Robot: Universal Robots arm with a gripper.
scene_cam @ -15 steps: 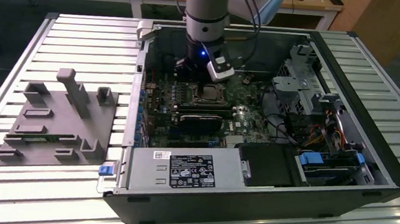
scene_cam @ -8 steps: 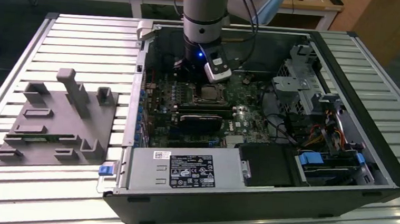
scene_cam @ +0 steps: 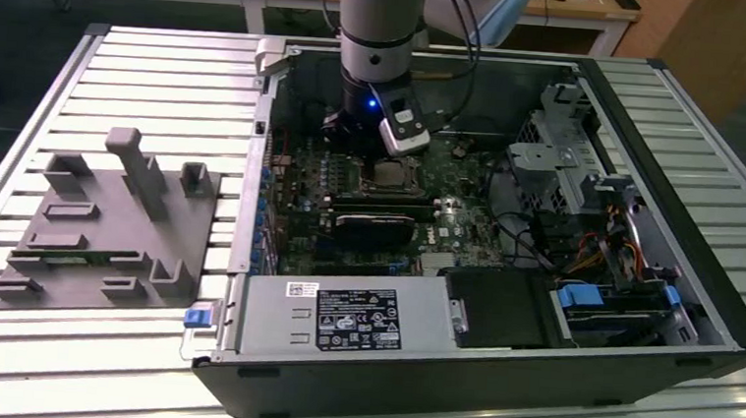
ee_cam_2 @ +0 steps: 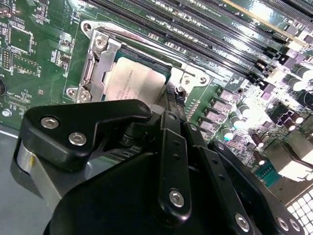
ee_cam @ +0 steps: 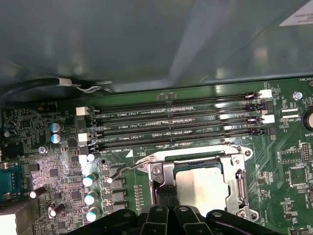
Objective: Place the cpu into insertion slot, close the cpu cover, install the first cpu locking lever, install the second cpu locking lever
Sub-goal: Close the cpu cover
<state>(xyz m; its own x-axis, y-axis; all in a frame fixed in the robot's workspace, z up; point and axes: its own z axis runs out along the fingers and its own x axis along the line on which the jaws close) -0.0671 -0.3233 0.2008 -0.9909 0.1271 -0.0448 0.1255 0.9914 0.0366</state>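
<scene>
The cpu (ee_cam_2: 134,84) lies flat in the insertion slot (scene_cam: 386,176), its tan-metallic face showing through the window of the cpu cover (ee_cam_2: 99,63). The cover's silvery frame lies down over the chip (ee_cam: 201,186). A thin wire locking lever (ee_cam: 123,169) sticks out from one corner of the socket, and its hooked end stands clear of the board. My gripper (ee_cam: 166,199) hangs straight over the socket (scene_cam: 379,162), shut, with its black fingertips (ee_cam_2: 172,102) down at the edge of the cover frame beside the chip. The gripper's own linkage hides what the tips touch.
Several long black memory slots (ee_cam: 176,125) run beside the socket. A black graphics card (scene_cam: 371,231) lies just in front of it, with the power supply (scene_cam: 339,317) nearer still. A drive cage (scene_cam: 573,164) and cables fill the exterior view's right. A grey fixture (scene_cam: 96,219) sits outside the case.
</scene>
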